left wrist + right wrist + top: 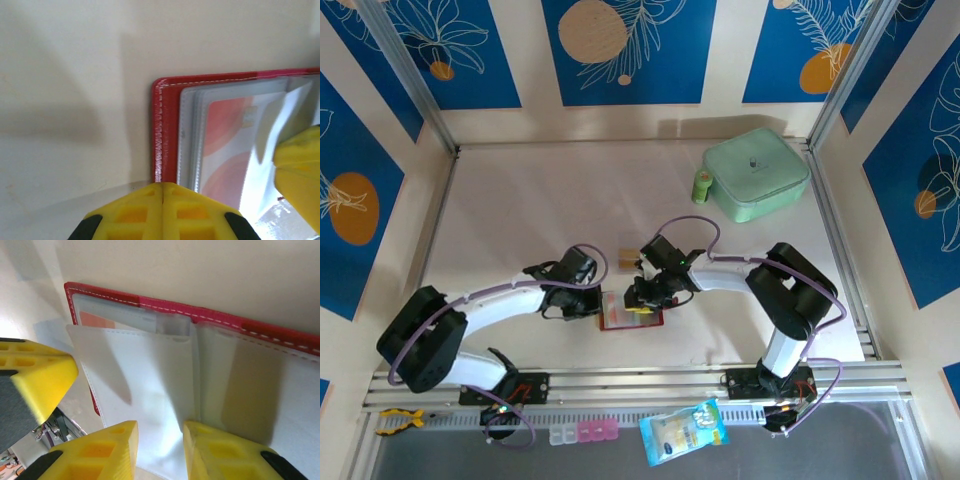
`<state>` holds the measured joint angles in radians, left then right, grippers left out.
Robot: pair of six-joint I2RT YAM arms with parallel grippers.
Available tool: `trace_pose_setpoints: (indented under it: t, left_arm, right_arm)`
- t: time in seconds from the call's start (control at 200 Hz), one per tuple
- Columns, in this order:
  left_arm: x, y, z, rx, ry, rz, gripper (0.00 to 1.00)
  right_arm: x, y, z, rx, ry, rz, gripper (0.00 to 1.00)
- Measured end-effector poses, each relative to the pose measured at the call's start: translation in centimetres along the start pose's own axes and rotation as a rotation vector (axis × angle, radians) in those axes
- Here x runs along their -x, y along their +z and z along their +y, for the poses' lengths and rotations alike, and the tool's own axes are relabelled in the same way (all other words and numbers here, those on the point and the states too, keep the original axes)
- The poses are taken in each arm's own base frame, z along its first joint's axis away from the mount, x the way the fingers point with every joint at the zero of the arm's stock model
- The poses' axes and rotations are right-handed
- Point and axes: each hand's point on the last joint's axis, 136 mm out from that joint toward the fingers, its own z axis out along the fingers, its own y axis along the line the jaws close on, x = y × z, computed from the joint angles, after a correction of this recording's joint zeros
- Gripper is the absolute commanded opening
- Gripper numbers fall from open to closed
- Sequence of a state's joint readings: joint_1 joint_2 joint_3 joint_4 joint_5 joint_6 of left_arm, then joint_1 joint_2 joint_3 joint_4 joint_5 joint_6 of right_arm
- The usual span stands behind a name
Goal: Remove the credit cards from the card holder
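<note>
Red leatherette wallet lies open and flat on the table, at 6 o'clock of the surface in the top view, between the two grippers.

Left gripper sits at the wallet's 9 o'clock, fingers pressed together, tips at the stitched edge of the cover. We cannot tell whether it bears down.

Right gripper comes in from about 1 o'clock, jaws a little apart, with a clear pocket leaf lying across the gap. It is not clamped, as far as we can see.

Tan card lies loose on the table, just at the wallet's 12 o'clock. Pink-marked card sits inside a pocket, seen through the plastic from the left wrist.

Handling, our judgement:
- The card looks light, stiff and slick.
- The pockets look soft and floppy, and likely to cling.
- The wallet seems light enough to slide or lift with the card, so we would pin it at the cover.
- The best hold is the card's free edge at the pocket mouth, pinched flat and drawn along the sleeve.
- The risk is nipping leaf and card together.
</note>
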<state>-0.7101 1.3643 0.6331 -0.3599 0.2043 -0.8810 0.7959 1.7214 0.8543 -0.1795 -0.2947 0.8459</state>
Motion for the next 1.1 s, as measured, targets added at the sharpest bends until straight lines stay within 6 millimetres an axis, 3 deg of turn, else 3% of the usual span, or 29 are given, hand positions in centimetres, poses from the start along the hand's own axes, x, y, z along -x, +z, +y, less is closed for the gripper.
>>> trace_pose_setpoints:
  t: [0.315, 0.76, 1.1]
  left_arm:
    - [0.5, -0.7, -2.4, -0.101, 0.001, -0.023, 0.25]
    - [0.0, 1.2, -4.3, -0.166, -0.003, 0.024, 0.26]
    - [0.6, 0.6, -6.1, -0.210, 0.007, 0.014, 0.26]
  right_arm:
    - [0.0, -0.1, -0.3, 0.011, 0.006, -0.003, 0.29]
    - [0.1, -0.2, -0.4, 0.024, 0.008, -0.005, 0.29]
    - [0.4, -1.7, -0.3, 0.036, 0.014, -0.040, 0.30]
